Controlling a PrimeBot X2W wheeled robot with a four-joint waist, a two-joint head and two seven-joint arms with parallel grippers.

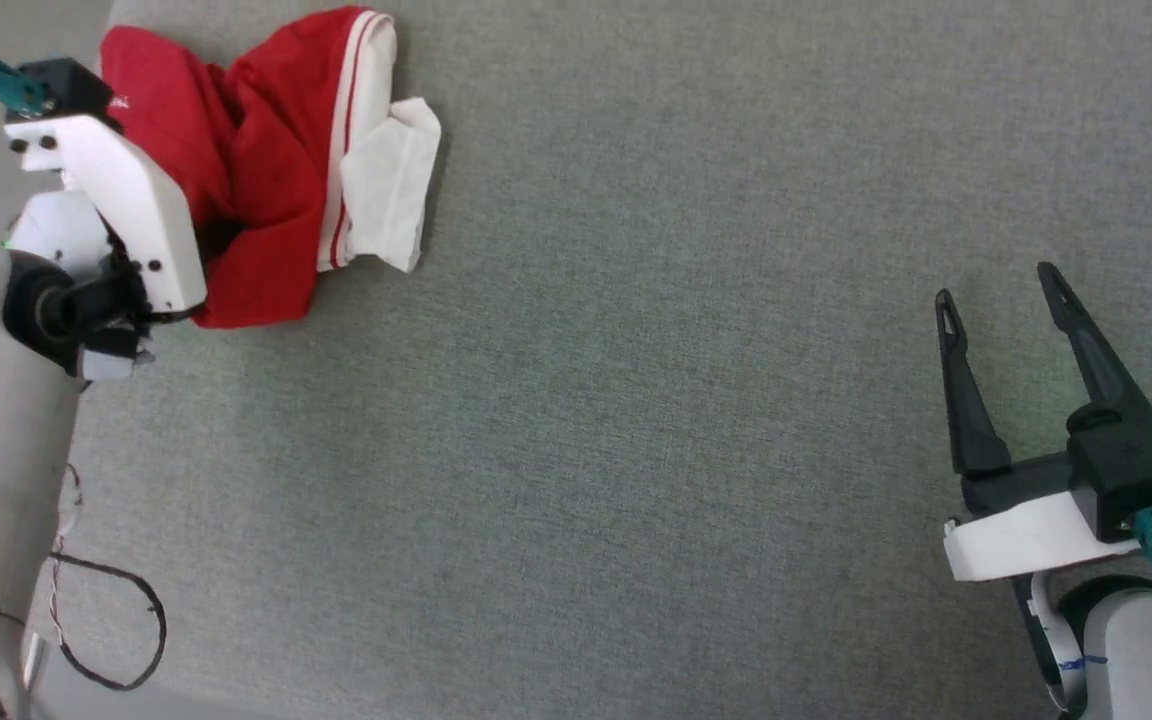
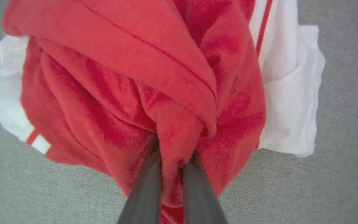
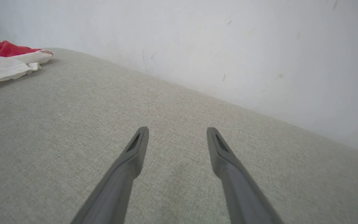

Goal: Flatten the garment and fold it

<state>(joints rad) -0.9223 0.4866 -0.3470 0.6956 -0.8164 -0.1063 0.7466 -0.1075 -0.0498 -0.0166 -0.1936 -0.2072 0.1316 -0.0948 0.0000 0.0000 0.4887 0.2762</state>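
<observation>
The garment (image 1: 266,170) lies crumpled at the far left of the grey surface: red cloth with white sleeves and red-and-white striped trim. My left gripper (image 2: 172,155) is shut on a bunched red fold of the garment (image 2: 154,81), cloth pinched between its two dark fingers. In the head view the left wrist housing (image 1: 126,210) covers the fingers and part of the red cloth. My right gripper (image 1: 1001,290) stands open at the lower right, far from the garment, nothing between its fingers (image 3: 138,146). The garment's edge (image 3: 8,59) lies at the far left of the right wrist view.
A grey fabric surface (image 1: 636,400) spreads between the two arms. A white wall (image 3: 228,37) rises behind its far edge. A loose black cable (image 1: 116,620) loops by the left arm at the lower left.
</observation>
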